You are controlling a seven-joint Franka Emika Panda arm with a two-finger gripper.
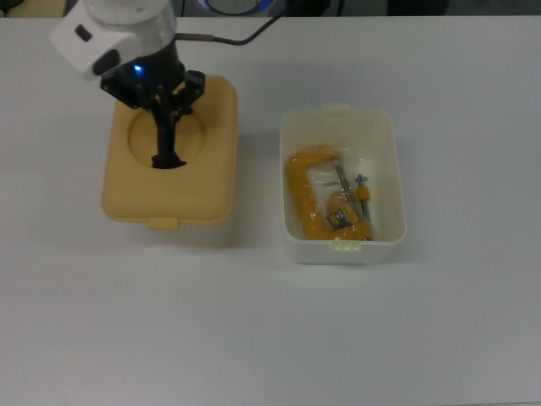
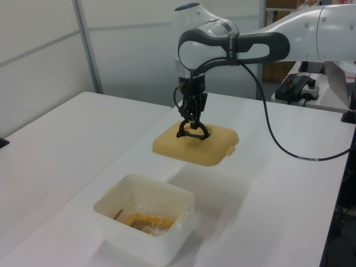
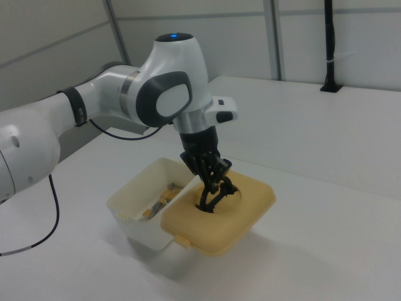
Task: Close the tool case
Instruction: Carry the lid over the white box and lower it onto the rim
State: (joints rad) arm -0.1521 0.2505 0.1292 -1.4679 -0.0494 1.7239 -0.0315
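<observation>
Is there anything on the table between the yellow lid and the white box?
No. In the top view, only bare white table shows between the lid and the box. The gripper holds the lid by its handle.

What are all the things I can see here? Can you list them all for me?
lid: one, tan, held up off the table, at the top view's left of the box
handle: one, black, in the lid's round hollow
box: one, white, open, on the table at the top view's right of the lid
clamp: one, orange, lying inside the box
table: one, white, under everything
cable: one, black, running from the arm across the table's far edge in the top view
arm: one, white and grey, reaching over the table
gripper: one, black, its fingers shut on the handle
</observation>
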